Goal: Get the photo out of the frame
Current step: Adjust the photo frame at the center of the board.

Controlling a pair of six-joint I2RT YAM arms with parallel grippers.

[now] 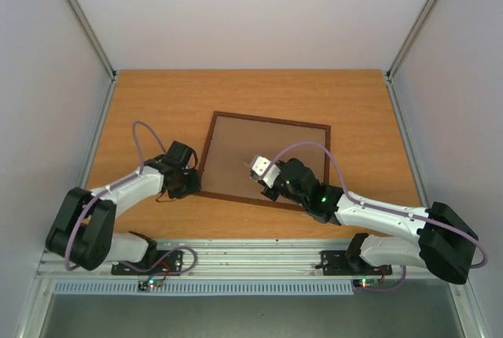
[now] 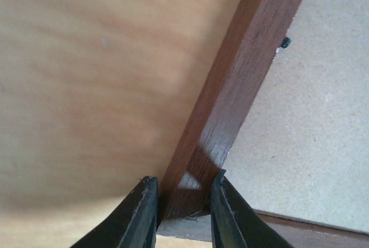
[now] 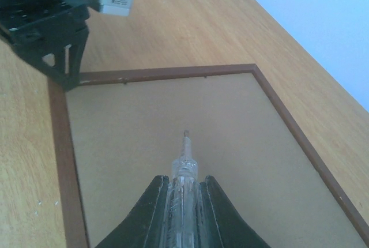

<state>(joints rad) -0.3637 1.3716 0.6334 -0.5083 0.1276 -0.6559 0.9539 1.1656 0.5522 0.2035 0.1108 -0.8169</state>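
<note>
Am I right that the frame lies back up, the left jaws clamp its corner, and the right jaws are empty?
Not quite: the right jaws are not empty; they hold a clear-handled tool, as the right wrist view shows. The frame does lie back up, with the left jaws clamped on its corner.

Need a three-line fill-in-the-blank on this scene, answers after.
1. The frame lies face ___ on the table.
2. The left pincer is closed on the frame's near-left ___.
3. The right pincer grips a screwdriver with a ___ handle.
Missing words: down; corner; clear.
</note>
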